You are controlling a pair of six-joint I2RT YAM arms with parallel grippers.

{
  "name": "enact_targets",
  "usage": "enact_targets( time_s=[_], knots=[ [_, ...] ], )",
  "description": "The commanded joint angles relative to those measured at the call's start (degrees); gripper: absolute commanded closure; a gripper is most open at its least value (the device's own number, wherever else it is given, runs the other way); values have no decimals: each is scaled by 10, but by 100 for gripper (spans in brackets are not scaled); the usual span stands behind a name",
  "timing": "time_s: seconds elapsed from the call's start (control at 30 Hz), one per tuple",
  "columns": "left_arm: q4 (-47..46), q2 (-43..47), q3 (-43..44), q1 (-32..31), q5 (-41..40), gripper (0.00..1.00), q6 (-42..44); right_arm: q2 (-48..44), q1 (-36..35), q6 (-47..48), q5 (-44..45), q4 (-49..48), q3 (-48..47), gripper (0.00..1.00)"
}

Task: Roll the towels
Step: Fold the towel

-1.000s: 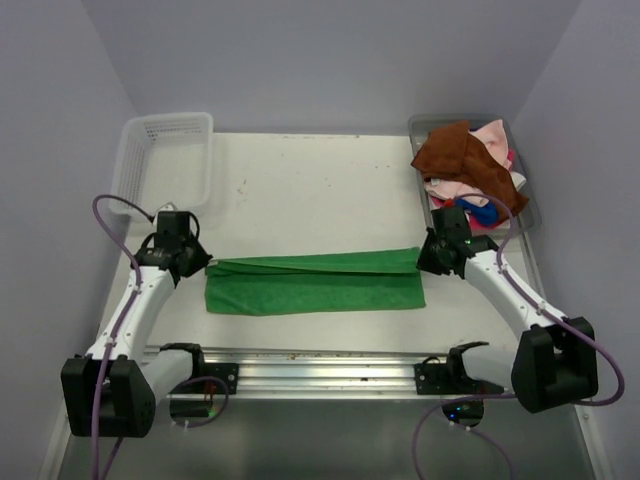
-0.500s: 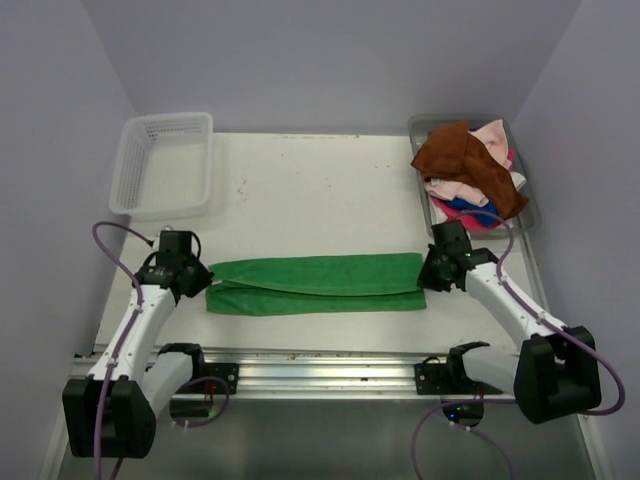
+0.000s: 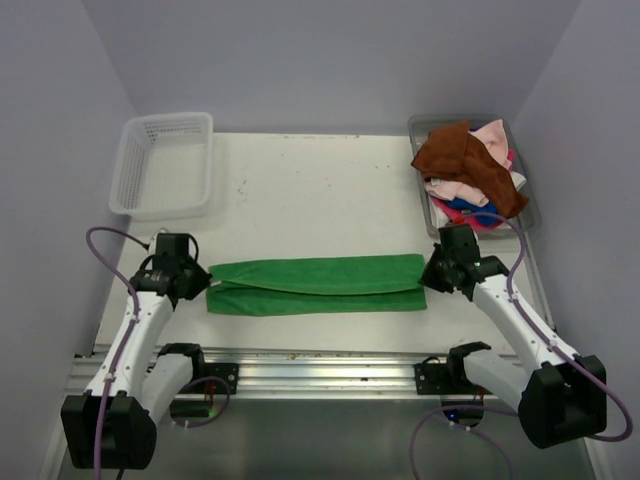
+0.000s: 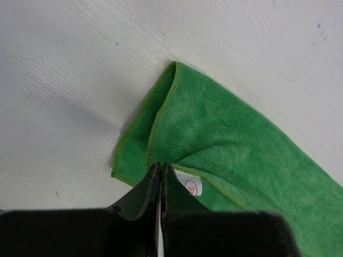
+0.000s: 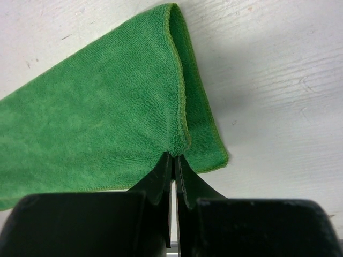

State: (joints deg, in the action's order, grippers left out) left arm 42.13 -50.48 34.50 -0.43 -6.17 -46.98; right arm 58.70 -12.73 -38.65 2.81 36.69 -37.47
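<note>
A bright green towel (image 3: pixel 315 282) lies across the near half of the table, folded lengthwise into a long narrow strip. My left gripper (image 3: pixel 203 281) is shut on the upper layer's corner at the strip's left end (image 4: pixel 187 128), beside a small white label (image 4: pixel 192 187). At the right end (image 5: pixel 107 112), my right gripper (image 3: pixel 428 274) is shut on the matching corner. Both pinched corners sit a little above the layer beneath. More towels (image 3: pixel 468 165), rust brown, pale pink, blue and magenta, are heaped in the tray at the back right.
A white mesh basket (image 3: pixel 165 165) stands at the back left. The clear grey tray (image 3: pixel 527 205) sits against the right wall, close behind my right arm. A metal rail (image 3: pixel 320 362) runs along the near edge between the arm bases.
Both grippers have drawn the towel's upper edge toward the near side, folding it over. The strip of lower layer still showing is now thinner than a second ago.
</note>
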Motion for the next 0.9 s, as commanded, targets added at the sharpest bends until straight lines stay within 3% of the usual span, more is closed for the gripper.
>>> enact_targets(
  time_s=[0.0,0.7,0.73,0.77,0.8,0.83,0.87],
  knots=[
    [28,12,25,4,-10,100,-14,-5,2,-12,-5,18,8,100],
    [69,21,24,4,-28,100,-41,-17,3,-30,-5,23,63,100],
    [68,17,24,4,-25,92,-39,-16,2,-28,-7,21,63,90],
    [64,13,26,4,-21,69,-36,-15,2,-25,-8,22,57,83],
    [64,9,28,4,-17,56,-27,-16,2,-23,-5,22,53,75],
    [63,7,32,4,-16,50,-22,-18,3,-20,0,31,42,59],
    [62,7,42,4,-17,48,-17,-24,3,-13,8,37,34,51]
  ],
)
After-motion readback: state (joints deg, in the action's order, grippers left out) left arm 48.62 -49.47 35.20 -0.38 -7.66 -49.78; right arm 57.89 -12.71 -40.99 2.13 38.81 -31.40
